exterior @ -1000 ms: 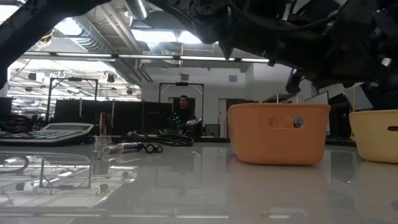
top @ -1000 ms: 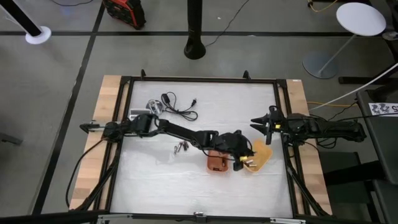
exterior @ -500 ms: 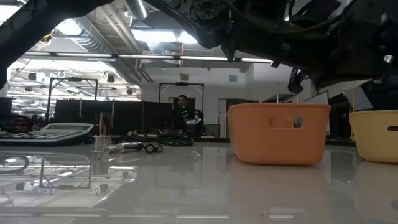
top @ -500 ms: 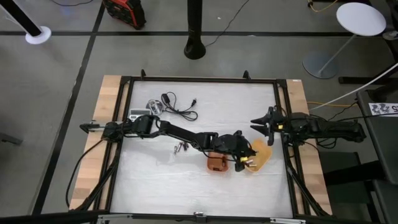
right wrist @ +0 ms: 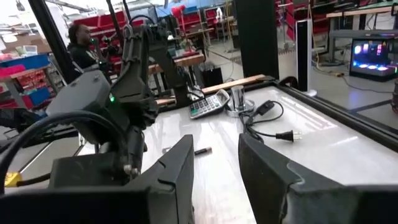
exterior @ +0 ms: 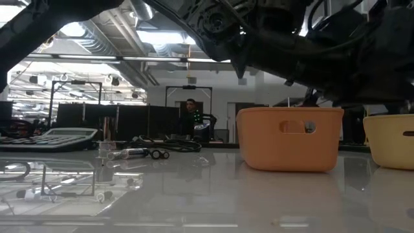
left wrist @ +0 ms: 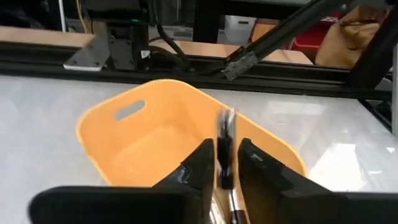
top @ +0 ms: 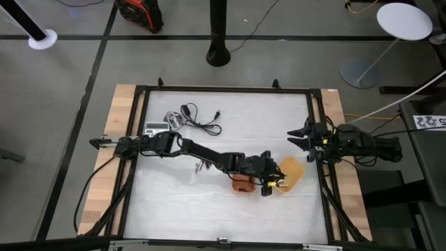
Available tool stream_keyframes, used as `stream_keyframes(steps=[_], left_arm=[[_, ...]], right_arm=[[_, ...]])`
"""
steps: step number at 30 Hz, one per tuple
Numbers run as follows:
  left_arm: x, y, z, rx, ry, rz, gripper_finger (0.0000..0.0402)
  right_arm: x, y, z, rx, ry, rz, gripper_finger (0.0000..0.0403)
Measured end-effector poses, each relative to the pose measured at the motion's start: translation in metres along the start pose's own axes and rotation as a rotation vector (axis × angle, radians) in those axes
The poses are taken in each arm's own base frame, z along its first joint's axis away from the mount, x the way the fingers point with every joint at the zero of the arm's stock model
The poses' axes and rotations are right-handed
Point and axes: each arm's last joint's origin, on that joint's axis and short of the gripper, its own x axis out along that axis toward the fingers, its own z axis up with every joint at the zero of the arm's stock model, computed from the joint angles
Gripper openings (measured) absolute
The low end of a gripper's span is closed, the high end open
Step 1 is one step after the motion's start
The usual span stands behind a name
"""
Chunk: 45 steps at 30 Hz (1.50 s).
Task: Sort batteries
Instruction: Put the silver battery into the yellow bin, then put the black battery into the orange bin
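My left gripper (top: 274, 185) reaches across the orange tray (top: 242, 184) and hangs over the near end of the yellow tray (left wrist: 143, 143). In the left wrist view a slim silvery battery (left wrist: 224, 144) shows blurred and upright between the fingers, with a gap beside it. A few more batteries (top: 202, 166) lie on the table left of the trays. My right gripper (top: 296, 134) waits open and empty at the table's right edge. My left gripper's fingers (left wrist: 200, 163) stand on either side of the battery's lower half, above the yellow tray. The battery is blurred while the fingers are sharp. I cannot tell whether they touch it.
A grey calculator (top: 155, 127), a small silvery object (top: 172, 118) and a black coiled cable (top: 202, 123) lie at the far left. Both trays (exterior: 289, 139) stand side by side right of centre. A person (exterior: 189, 116) is in the room behind.
My left gripper has sunk lower over the yellow tray, its arm dropping closer to the orange tray's rim. My right arm has drawn back a little toward the table's right edge.
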Motion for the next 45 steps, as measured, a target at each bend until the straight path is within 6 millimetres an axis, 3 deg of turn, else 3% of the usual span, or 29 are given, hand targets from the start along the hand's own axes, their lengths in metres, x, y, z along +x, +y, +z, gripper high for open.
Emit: stream_keyframes(steps=[5,9,13,21,33,45], left_arm=[[0.0,-0.001,-0.001,-0.026,0.006,-0.001,0.0107],[-0.01,0.003,0.017,-0.028,0.03,0.012,0.0125],[-0.039,0.01,0.053,-0.064,0.129,0.045,0.0126],[-0.111,0.024,0.079,-0.124,0.568,0.177,0.0114],[-0.169,0.036,0.034,-0.327,1.114,0.707,0.0114],[-0.167,0.055,-0.013,-0.516,1.097,0.905,0.0113]], right_arm=[[0.0,0.0,-0.003,0.005,0.025,-0.004,0.0122],[0.0,0.001,-0.003,0.007,0.033,0.033,0.0122],[0.0,0.001,-0.005,0.006,0.065,0.06,0.0122],[0.007,-0.003,-0.025,0.004,0.104,0.024,0.0122],[0.015,-0.007,-0.047,0.027,0.129,0.006,0.0122],[0.015,-0.007,-0.047,0.026,0.134,0.006,0.0122]])
